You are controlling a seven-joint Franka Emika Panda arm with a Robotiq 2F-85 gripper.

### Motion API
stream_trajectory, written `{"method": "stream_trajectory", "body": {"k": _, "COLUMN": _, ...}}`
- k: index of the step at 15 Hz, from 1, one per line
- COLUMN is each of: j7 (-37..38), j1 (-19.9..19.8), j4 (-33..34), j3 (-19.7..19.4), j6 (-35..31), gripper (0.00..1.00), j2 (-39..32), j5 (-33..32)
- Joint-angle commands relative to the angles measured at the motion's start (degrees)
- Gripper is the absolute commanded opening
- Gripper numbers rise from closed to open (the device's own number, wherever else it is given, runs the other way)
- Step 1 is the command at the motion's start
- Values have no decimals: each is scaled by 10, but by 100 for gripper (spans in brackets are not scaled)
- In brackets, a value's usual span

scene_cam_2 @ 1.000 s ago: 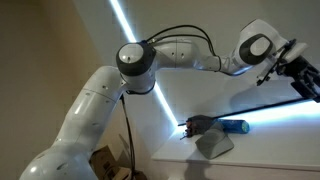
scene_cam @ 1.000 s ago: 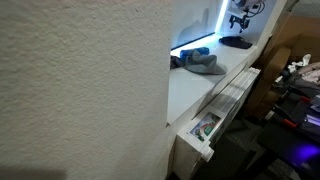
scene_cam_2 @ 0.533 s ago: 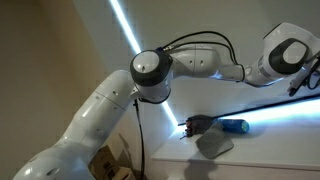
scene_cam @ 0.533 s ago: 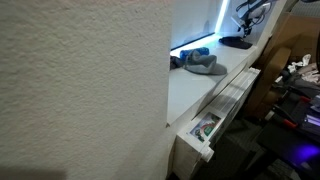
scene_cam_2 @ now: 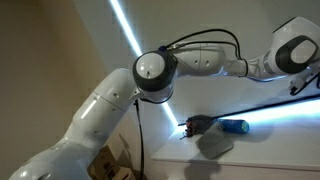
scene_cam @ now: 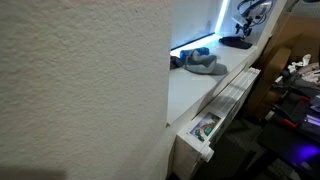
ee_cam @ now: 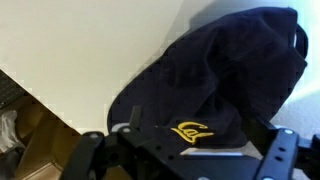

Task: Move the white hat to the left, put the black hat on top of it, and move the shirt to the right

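Observation:
The black hat (ee_cam: 215,80) with a yellow logo fills the wrist view, lying on the white counter (ee_cam: 90,50). My gripper (ee_cam: 182,152) is open, its fingers (ee_cam: 86,150) spread wide just above the hat's near edge. In an exterior view the gripper (scene_cam: 250,12) hovers over the black hat (scene_cam: 236,42) at the counter's far end. The white hat (scene_cam: 208,67), a pale grey cloth lump, lies mid-counter against the blue and dark shirt (scene_cam: 189,55). Both show in an exterior view: the white hat (scene_cam_2: 213,144) and the shirt (scene_cam_2: 230,127). The gripper is out of frame there.
A textured wall (scene_cam: 80,80) blocks the left of an exterior view. A white radiator (scene_cam: 205,128) with a coloured picture on top juts out below the counter's front edge. Dark equipment (scene_cam: 295,95) stands beyond it. A bright light strip (scene_cam_2: 270,118) runs along the counter's back.
The arm has swung toward the black hat's end of the counter. The gripper has left the frame of the exterior view that shows the arm. The cloths have not moved.

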State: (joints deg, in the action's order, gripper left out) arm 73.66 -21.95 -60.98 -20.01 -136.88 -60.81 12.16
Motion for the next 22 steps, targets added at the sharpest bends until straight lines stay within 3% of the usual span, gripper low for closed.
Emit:
{"method": "stream_trajectory", "body": {"k": 1, "j7": -12, "j1": -12, "j4": 9, "j3": 7, "j6": 9, "gripper": 100, "j2": -1, "j5": 3}}
{"method": "stream_trajectory", "body": {"k": 4, "j7": -20, "j1": -22, "j4": 20, "j3": 14, "j6": 18, "gripper": 100, "j2": -3, "j5": 5}}
{"method": "stream_trajectory", "body": {"k": 5, "j7": -5, "j1": -11, "j4": 1, "j3": 8, "j6": -11, "gripper": 100, "j2": 3, "j5": 4}}
{"method": "stream_trajectory", "body": {"k": 7, "j7": -92, "j1": -62, "j4": 59, "j3": 73, "j6": 87, "gripper": 100, "j2": -11, "j5": 18}}
{"method": "stream_trajectory", "body": {"k": 8, "j7": -94, "j1": -68, "j4": 98, "j3": 70, "j6": 134, "gripper": 100, "j2": -35, "j5": 25}}
{"method": "stream_trajectory", "body": {"k": 9, "j7": -58, "j1": -35, "j4": 34, "j3": 45, "j6": 70, "gripper": 100, "j2": -6, "j5": 9}}
{"method": "stream_trajectory", "body": {"k": 11, "j7": -74, "j1": -51, "j4": 60, "j3": 56, "j6": 111, "gripper": 100, "j2": -16, "j5": 14}}
{"method": "stream_trajectory", "body": {"k": 14, "j7": -78, "j1": -59, "j4": 75, "j3": 60, "j6": 116, "gripper": 100, "j2": -25, "j5": 15}}
{"method": "stream_trajectory", "body": {"k": 17, "j7": 40, "j1": -11, "j4": 1, "j3": 20, "j6": -24, "gripper": 100, "j2": -8, "j5": 8}}
{"method": "stream_trajectory", "body": {"k": 18, "j7": -11, "j1": -43, "j4": 54, "j3": 44, "j6": 29, "gripper": 100, "j2": -26, "j5": 13}}
{"method": "stream_trajectory", "body": {"k": 22, "j7": -2, "j1": -37, "j4": 49, "j3": 40, "j6": 19, "gripper": 100, "j2": -28, "j5": 12}}
